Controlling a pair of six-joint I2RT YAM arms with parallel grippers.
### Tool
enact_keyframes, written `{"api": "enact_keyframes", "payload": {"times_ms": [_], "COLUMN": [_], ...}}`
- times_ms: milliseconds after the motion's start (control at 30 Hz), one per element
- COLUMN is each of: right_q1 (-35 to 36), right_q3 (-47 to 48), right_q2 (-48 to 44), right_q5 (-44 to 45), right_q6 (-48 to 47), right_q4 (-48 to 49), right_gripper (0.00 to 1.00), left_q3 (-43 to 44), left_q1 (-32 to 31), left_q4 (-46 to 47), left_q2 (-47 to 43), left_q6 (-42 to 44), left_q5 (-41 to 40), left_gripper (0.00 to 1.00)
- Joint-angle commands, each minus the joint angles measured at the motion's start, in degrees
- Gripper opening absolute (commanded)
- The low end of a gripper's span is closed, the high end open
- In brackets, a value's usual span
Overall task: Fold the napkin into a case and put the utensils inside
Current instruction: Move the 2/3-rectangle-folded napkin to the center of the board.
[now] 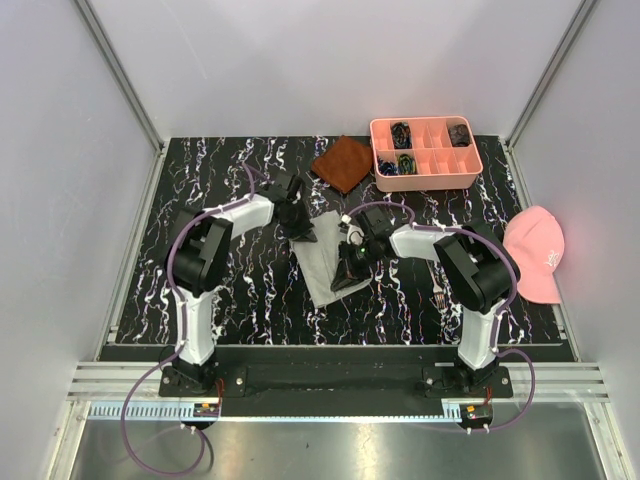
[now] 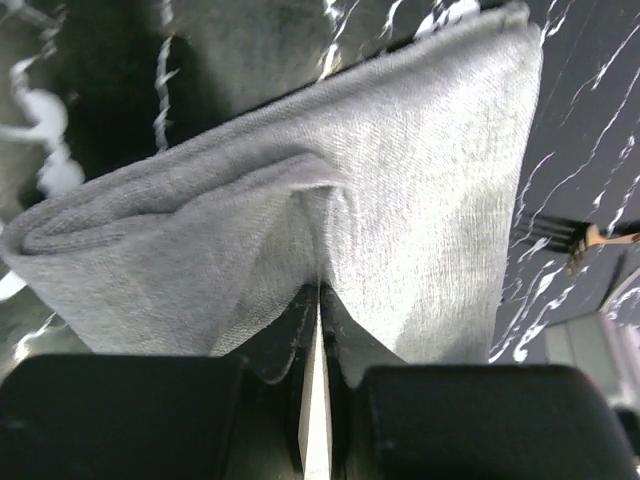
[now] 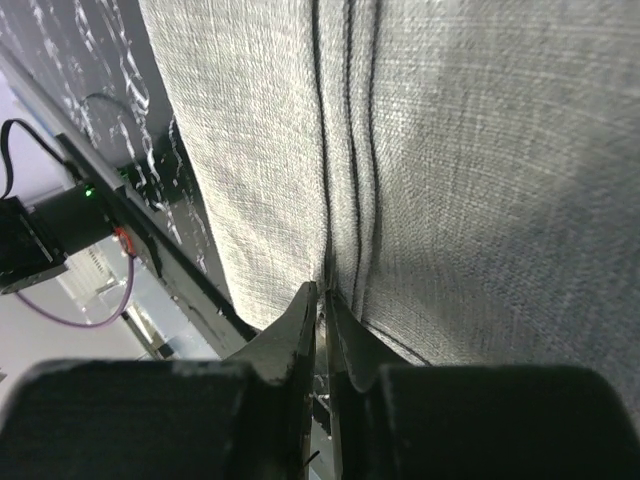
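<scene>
we see the grey napkin (image 1: 325, 262) lying folded into a rectangle in the middle of the black, white-veined surface (image 1: 240, 290). the left end effector (image 1: 300, 228) is at the far end of the rectangle. its fingers (image 2: 290, 330) are almost together and pinch the napkin, which rises up to them like a little tent. the right end effector (image 1: 350, 265) is at the near right edge. its fingers (image 3: 290, 330) are also almost together, with a fold of the napkin between them. the right arm hides part of the cloth from above. a fork (image 1: 439, 296) lies on the surface close to the right arm, apart from the napkin. farther back are a brown cloth (image 1: 343, 163) and, just beside it, a pink tray (image 1: 430, 181) with small dark things in its boxes. a pink cap (image 1: 537, 255) sits at the right edge.
</scene>
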Motion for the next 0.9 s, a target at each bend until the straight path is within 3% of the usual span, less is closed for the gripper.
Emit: {"api": "enact_keyframes", "payload": {"times_ms": [0, 267, 367, 533, 600, 867], "right_q1": [-0.08, -0.34, -2.27, -5.79, -5.79, -2.9], "right_q3": [-0.33, -0.42, 1.51, 5.9, 7.48, -0.22], "right_q2": [0.06, -5.12, -6.09, -2.93, -0.74, -0.28], "right_q5": [3.51, 3.6, 4.48, 6.06, 7.11, 7.38], "right_q6": [-1.51, -1.34, -1.17, -2.66, -3.36, 0.75], "right_q4": [1.78, -0.06, -1.12, -3.13, -3.67, 1.86], "right_gripper": [0.14, 0.15, 0.23, 0.31, 0.3, 0.16], "left_q3": [5.8, 12.66, 11.35, 4.68, 1.35, -10.88], "left_q1": [1.76, 3.79, 3.18, 1.86, 0.46, -6.3], "left_q4": [2.04, -0.69, -1.3, -1.57, -1.74, -0.34], "left_q2": [4.41, 8.73, 5.76, -4.87, -9.01, -19.9], "left_q6": [-0.4, 2.32, 2.94, 4.43, 4.96, 4.35], "left_q5": [-0.02, 1.72, 1.99, 1.2, 1.2, -0.55], "left_gripper": [0.1, 0.09, 0.13, 0.35, 0.37, 0.21]}}
